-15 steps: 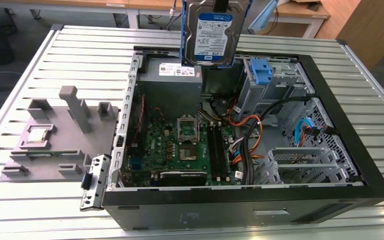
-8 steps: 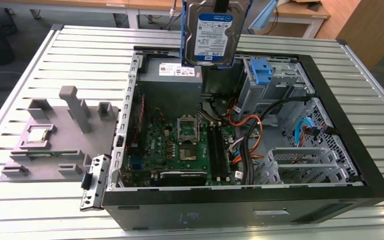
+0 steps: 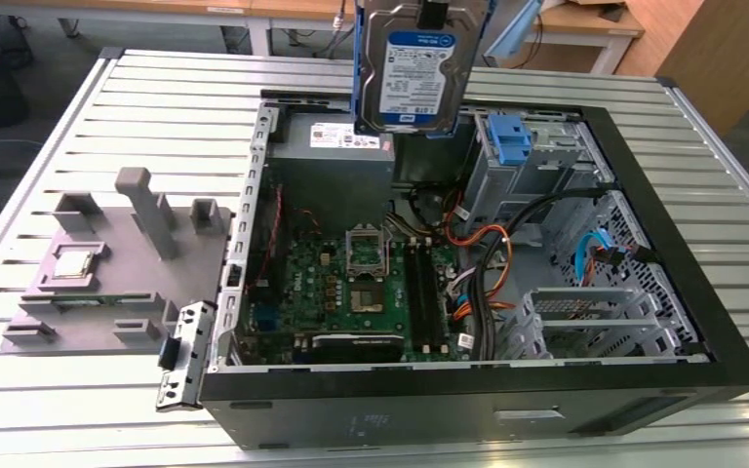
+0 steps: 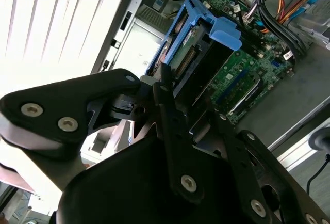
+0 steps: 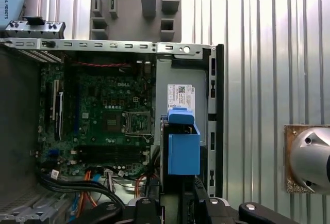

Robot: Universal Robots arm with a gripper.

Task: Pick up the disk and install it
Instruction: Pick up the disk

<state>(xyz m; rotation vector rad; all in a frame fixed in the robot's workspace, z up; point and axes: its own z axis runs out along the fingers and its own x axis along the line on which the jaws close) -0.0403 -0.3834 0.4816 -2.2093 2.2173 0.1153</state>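
The disk (image 3: 409,76), a silver-grey drive with a white-and-blue label in a blue carrier frame, hangs upright in the air over the back of the open computer case (image 3: 687,292). My gripper (image 3: 436,12) is shut on its upper end. In the second wrist view the black fingers (image 4: 166,87) clamp the disk (image 4: 193,53) from both sides, with the motherboard far below it. In the first wrist view the disk's blue carrier (image 5: 183,149) sticks out from the gripper (image 5: 178,203), above the grey box with a white label (image 5: 180,96).
The case lies open on a slatted metal table (image 3: 153,83). Inside are the motherboard (image 3: 348,283), the grey box (image 3: 335,156), a drive cage with a blue tab (image 3: 511,146) and loose cables (image 3: 505,253). A grey fixture (image 3: 101,263) stands at the exterior view's left.
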